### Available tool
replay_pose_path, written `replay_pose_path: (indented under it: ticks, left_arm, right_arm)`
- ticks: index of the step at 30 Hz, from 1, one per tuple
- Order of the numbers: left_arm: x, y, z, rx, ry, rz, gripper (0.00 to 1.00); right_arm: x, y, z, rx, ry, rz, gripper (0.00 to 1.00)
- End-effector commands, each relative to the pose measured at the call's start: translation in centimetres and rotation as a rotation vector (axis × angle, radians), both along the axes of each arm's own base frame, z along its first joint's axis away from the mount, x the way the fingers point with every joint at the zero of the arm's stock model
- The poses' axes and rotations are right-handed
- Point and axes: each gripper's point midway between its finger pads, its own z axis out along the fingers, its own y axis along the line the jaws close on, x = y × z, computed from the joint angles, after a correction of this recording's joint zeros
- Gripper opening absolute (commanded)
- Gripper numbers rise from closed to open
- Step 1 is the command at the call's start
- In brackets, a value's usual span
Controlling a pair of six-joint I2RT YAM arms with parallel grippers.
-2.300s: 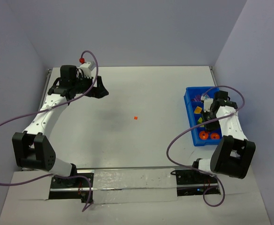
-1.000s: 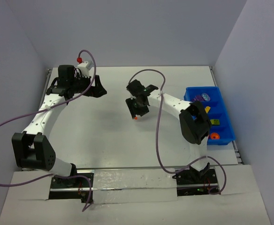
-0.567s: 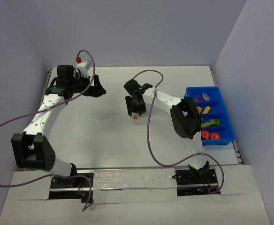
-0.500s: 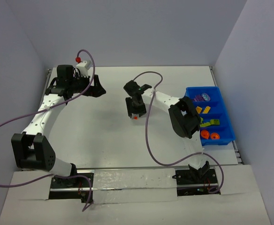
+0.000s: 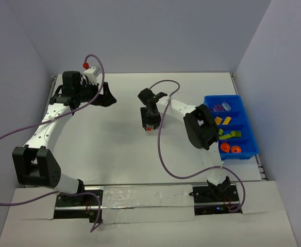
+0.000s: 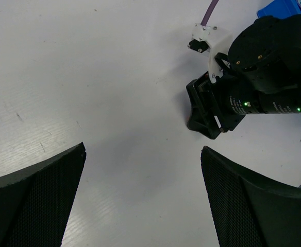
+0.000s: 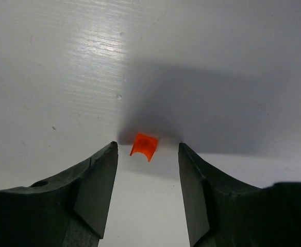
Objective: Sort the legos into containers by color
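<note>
Right gripper [image 5: 149,125] is now standing low over the last loose orange piece [image 7: 144,145], and its jaws are apart, one on each side of the piece, with a small gap on both sides as the right wrist view is showing. Nothing is being squeezed yet; the piece is lying flat on the table [image 5: 114,154], well apart from the blue tray [image 5: 241,155], out toward the middle on the tray's open side. A little more than two seconds ago this arm was folded back over the tray and the orange piece was lying alone; since then the arm is reaching away from the tray, and in the last second it is only making a small correction and coming down around the piece. I am judging from this that the approach is finished and the closing of the jaws is the step which is coming, then the carry back to the tray. Inside the tray the purple pieces [image 5: 222,107] are lying in the far compartment, two yellow pieces [image 5: 218,121] in the next, green and yellow pieces [image 5: 233,135] after it, and two orange pieces [image 5: 230,148] in the nearest one, where this piece probably belongs. Left gripper [image 5: 108,98] is staying wide open, far from the tray, and is holding nothing, as in the earlier frames.
</note>
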Motion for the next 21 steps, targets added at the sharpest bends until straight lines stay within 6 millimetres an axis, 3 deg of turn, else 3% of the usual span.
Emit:
replay_pose_path:
  ticks: [1, 15, 21]
  left_arm:
    - [0.4, 0.2, 1.9, -0.007, -0.075, 0.000, 0.99]
    - [0.4, 0.2, 1.8, -0.003, -0.076, 0.001, 0.99]
    - [0.5, 0.2, 1.9, -0.003, -0.075, -0.001, 0.99]
  right_arm:
    - [-0.4, -0.3, -1.7, -0.009, 0.051, -0.025, 0.55]
    - [-1.3, -1.7, -1.5, -0.038, 0.036, -0.014, 0.34]
    - [-1.2, -2.8, -0.3, -0.072, -0.022, 0.021, 0.25]
